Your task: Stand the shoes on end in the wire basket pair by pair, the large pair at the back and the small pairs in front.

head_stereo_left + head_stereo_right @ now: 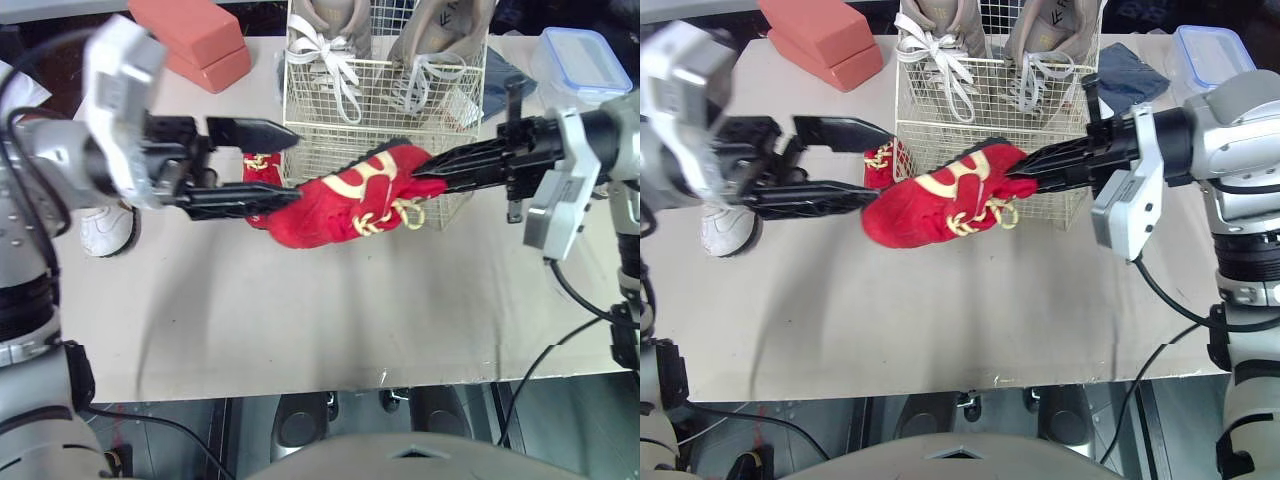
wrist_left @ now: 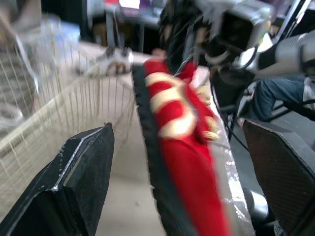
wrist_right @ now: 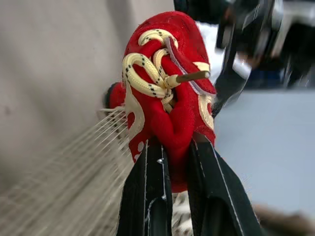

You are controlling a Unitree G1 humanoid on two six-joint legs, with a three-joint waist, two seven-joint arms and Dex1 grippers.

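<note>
Both head views look forward and down from above the bench (image 1: pixel 300 320), set slightly apart sideways, and share nearly the whole scene, with the wire basket (image 1: pixel 345 140) at its far side. The left wrist view looks along the left end effector (image 2: pixel 177 129), close to the red shoe (image 1: pixel 330 205) and the basket wall. The right wrist view looks along the right end effector (image 3: pixel 176 142), very close on the same shoe.

A pale table (image 1: pixel 300 320) carries the wire basket (image 1: pixel 380 95) at its back edge, with two stacked salmon boxes (image 1: pixel 195 40) to the basket's left. A white shoe (image 1: pixel 105 228) lies near the left edge. A lidded plastic container (image 1: pixel 583 62) and a dark blue cloth (image 1: pixel 1125 72) lie right of the basket.
</note>
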